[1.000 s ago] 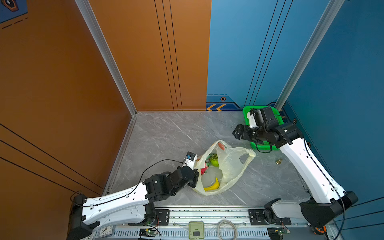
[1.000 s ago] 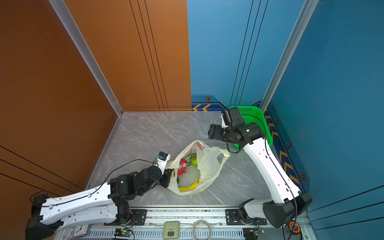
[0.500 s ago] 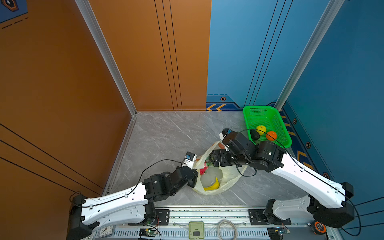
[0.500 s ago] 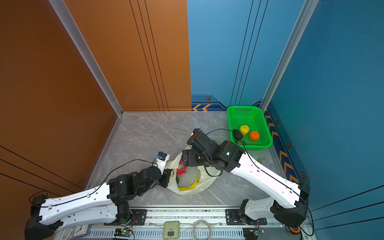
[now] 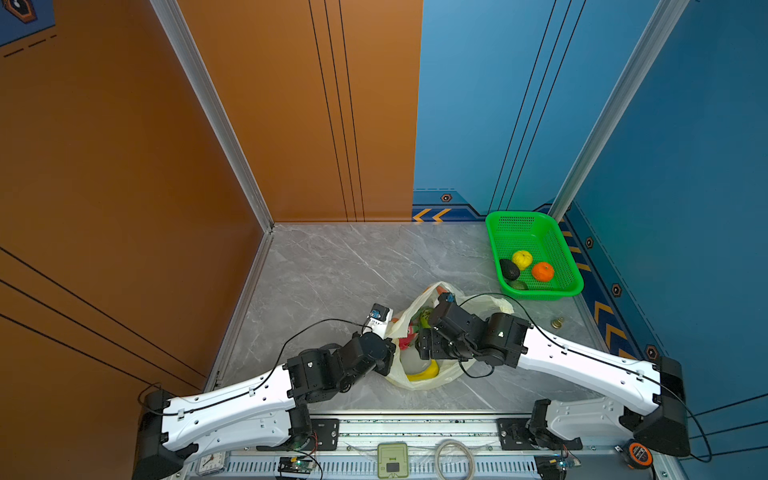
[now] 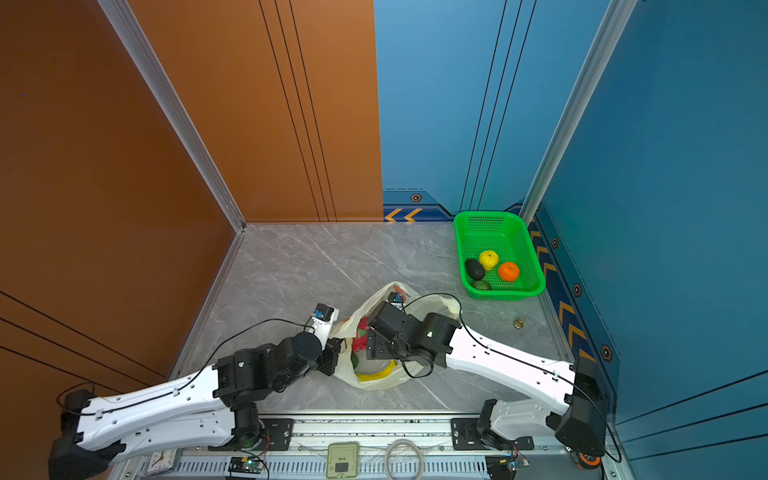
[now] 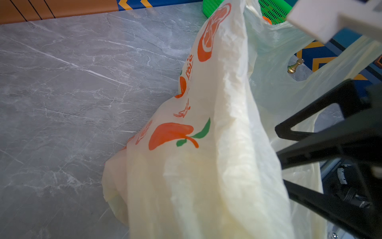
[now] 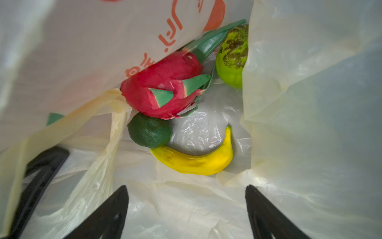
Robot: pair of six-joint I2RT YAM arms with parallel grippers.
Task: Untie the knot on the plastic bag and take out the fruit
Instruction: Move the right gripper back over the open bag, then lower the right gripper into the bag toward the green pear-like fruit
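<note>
Left grip: my left gripper (image 5: pixel 390 353) is clamped on the plastic bag (image 5: pixel 419 381) at its rim, lifting that wall so the mouth gapes.
Right grip: my right gripper (image 8: pixel 186 192) is spread wide and empty, inside the bag's mouth.
Knot: no knot is visible. The handles hang loose, so I judge it undone.
Fruit inside the bag: dragon fruit (image 8: pixel 161 87), dark green fruit (image 8: pixel 149 132), banana (image 8: pixel 196 161) and bumpy green fruit (image 8: pixel 231 62) lie on its floor.
Fruit outside the bag: four pieces sit in the green basket (image 5: pixel 517 214), right next to the bag.
Left arm: low and stretched out, with the wrist beside the bag.
Right arm: elbow bent, wrist pitched down over the bag, fingers aimed towards the banana.
</note>
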